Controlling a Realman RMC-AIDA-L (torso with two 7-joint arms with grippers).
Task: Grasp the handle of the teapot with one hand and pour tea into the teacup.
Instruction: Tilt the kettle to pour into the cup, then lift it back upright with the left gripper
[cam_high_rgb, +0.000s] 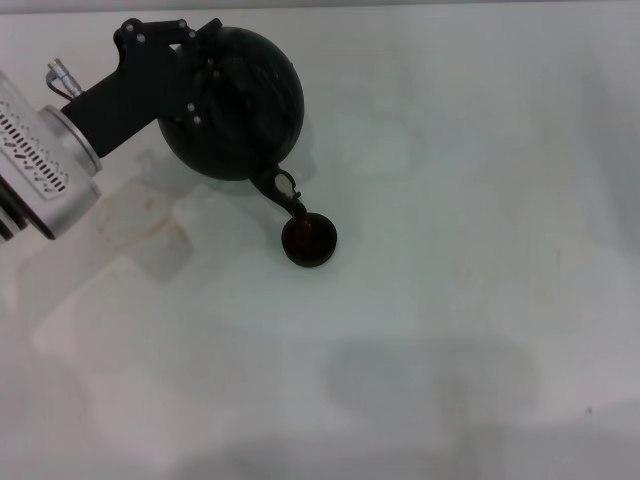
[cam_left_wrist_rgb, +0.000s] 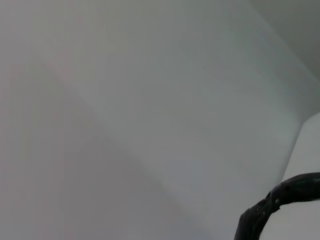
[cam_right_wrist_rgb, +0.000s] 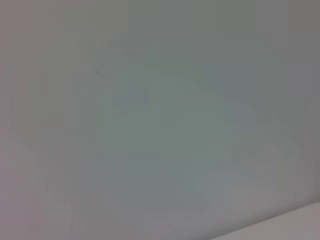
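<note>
Black teapot (cam_high_rgb: 235, 100) hangs tilted from left gripper (cam_high_rgb: 185, 70), spout over teacup (cam_high_rgb: 308, 239).

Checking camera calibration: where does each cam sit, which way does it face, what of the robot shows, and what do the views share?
Head view: on the head, looking down at the white table; the left arm's pincer is at the tilted teapot, spout over the teacup.
Left wrist view: on the left wrist, facing pale surface; a dark curved piece at one corner.
Right wrist view: on the right wrist, facing blank pale surface; no arm shows.
Shared: only pale surface, surely.
</note>
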